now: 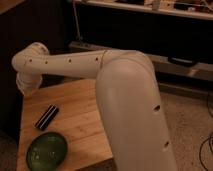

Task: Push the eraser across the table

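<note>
camera view: my tool (24, 86) hangs eleven o'clock of the eraser (47, 117) on the counter (80, 117), seemingly lining up a push; its width i cannot tell

A green bowl (46, 150) sits upright on the near left corner of the bench (75, 120), its rim close to the front edge. Behind stands a dark shelf unit (150, 30) — small items on its light top board are too dim to name. A thin pole (77, 22) rises at its left. On the lower ledge lies a dark flat object (181, 61), perhaps a strap. Speckled floor (192, 120) spreads rightward — thin cables (207, 145) at its edge. The pincer (23, 87) hangs far left, over the bench's back corner.
</note>
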Action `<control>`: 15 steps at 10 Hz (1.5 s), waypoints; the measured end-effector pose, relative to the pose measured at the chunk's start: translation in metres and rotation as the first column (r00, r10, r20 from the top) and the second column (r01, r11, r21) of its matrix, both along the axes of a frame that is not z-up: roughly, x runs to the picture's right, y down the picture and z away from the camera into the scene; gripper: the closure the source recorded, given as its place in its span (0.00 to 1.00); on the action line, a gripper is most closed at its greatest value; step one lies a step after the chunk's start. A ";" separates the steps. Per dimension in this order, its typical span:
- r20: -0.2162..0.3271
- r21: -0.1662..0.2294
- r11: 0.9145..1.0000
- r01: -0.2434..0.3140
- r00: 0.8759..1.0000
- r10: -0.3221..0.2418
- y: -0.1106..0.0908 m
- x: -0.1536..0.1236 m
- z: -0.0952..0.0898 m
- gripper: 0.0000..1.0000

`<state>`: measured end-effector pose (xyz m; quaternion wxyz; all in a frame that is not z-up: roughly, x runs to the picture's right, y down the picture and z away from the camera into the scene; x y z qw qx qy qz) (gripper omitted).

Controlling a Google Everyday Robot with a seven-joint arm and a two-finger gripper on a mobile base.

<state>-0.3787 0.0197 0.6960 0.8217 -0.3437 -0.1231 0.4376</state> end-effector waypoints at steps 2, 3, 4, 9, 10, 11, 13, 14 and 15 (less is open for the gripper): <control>0.032 -0.026 0.999 -0.025 0.999 0.026 0.032 0.003 0.024 0.99; 0.047 -0.043 0.999 -0.033 0.998 0.035 0.046 0.003 0.034 0.99; 0.060 -0.055 0.998 -0.036 0.997 0.039 0.055 0.001 0.041 0.99; 0.100 -0.134 0.991 0.004 0.995 0.010 0.081 -0.020 0.085 0.99; 0.100 -0.151 0.989 0.011 0.995 0.004 0.086 -0.019 0.095 0.99; 0.103 -0.172 0.985 0.029 0.995 -0.012 0.094 -0.021 0.105 0.99; 0.113 -0.201 0.978 0.061 0.993 -0.038 0.105 -0.026 0.116 0.99; 0.118 -0.204 0.977 0.066 0.992 -0.042 0.105 -0.027 0.119 0.99; 0.130 -0.204 0.976 0.080 0.990 -0.054 0.103 -0.035 0.121 0.99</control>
